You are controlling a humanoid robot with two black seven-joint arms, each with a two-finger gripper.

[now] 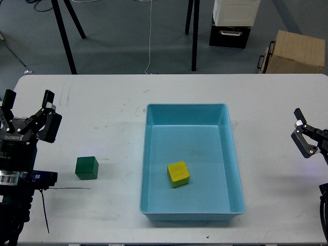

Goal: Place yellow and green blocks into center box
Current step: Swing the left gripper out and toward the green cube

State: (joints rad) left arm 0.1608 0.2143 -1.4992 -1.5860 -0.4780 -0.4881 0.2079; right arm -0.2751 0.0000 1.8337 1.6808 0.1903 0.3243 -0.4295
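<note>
Fingers [48, 98] of left gripper [28, 101] spread wide (holding nothing).

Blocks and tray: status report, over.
Left gripper open, empty; right gripper unclear. Yellow block in tray. Green block on table, path clear.

Tabletop [169, 89]: white, rounded far corners, surface marked with faint scuffs and dark smudges; thin black strands stick out from the left arm above it.

Floor [118, 31]: grey, with a mottled finish, evenly lit, no strong shadows.

Beyond the far edge: black slanted stand legs [64, 33] at the left and another black pair [193, 31] near the centre. A thin white cord [150, 36] hangs down to the floor between them.

Upper right: a white container [237, 11] rests on a black case [229, 35]. Further right, a brown wooden cabinet [297, 51] sits on the floor, just behind the tabletop.
</note>
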